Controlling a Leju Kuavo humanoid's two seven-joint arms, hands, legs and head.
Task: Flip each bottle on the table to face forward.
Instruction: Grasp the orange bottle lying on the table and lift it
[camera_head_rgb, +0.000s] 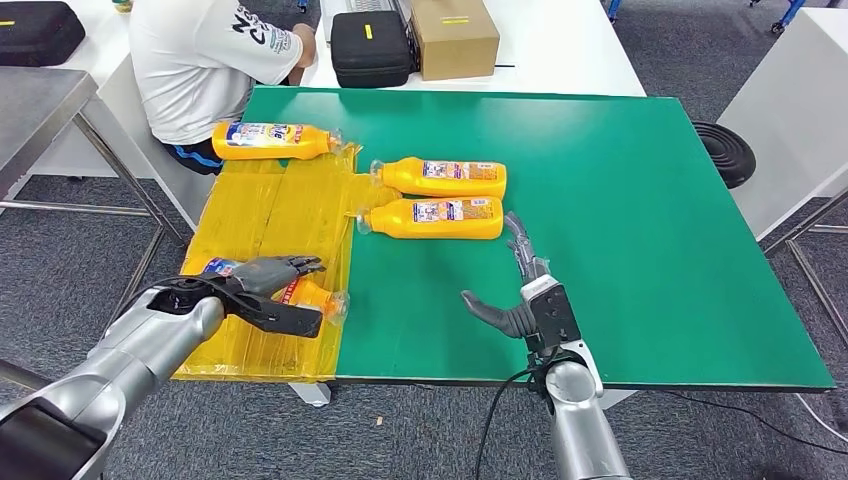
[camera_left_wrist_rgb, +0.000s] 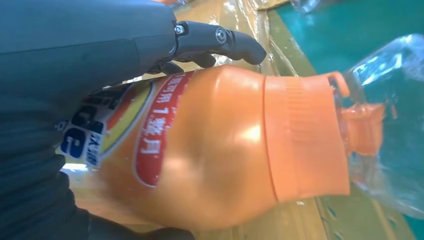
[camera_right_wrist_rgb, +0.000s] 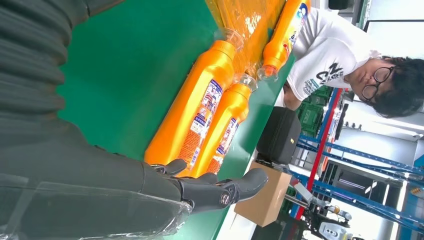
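Several orange bottles with clear caps lie on their sides. My left hand (camera_head_rgb: 268, 290) is open over one bottle (camera_head_rgb: 312, 295) on the yellow sheet (camera_head_rgb: 280, 215) near the table's front left; up close its orange shoulder (camera_left_wrist_rgb: 210, 145) and red label show under my fingers (camera_left_wrist_rgb: 220, 40). Two more bottles (camera_head_rgb: 440, 177) (camera_head_rgb: 432, 217) lie side by side on the green mat, small-print labels up, also seen as a near bottle (camera_right_wrist_rgb: 195, 112) and a far bottle (camera_right_wrist_rgb: 222, 127). A fourth bottle (camera_head_rgb: 272, 140) lies at the sheet's far end. My right hand (camera_head_rgb: 515, 290) hovers open just in front of the pair.
A person in a white shirt (camera_head_rgb: 205, 60) sits at the far left corner, close to the fourth bottle. A black case (camera_head_rgb: 371, 47) and a cardboard box (camera_head_rgb: 455, 37) stand behind the green mat (camera_head_rgb: 620, 220). A black round stool (camera_head_rgb: 727, 152) is at the right.
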